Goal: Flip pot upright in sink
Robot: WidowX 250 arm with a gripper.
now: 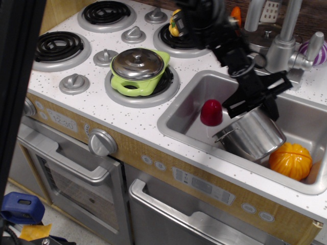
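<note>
The shiny steel pot [254, 137] is in the sink [172, 122], tilted, its base low towards the front right and its mouth up towards the back left. One wire loop handle shows on its left side. My gripper [259, 104] reaches down from the back and sits on the pot's upper rim. Its black fingers [274, 108] straddle the rim and seem closed on it. The pot's mouth is mostly hidden behind the gripper.
A red cup-like toy [211, 113] stands in the sink just left of the pot. An orange pumpkin toy [291, 161] lies at its right. A lime-green pot with a steel lid [139, 71] sits on the front burner. The faucet [283, 46] rises behind the sink.
</note>
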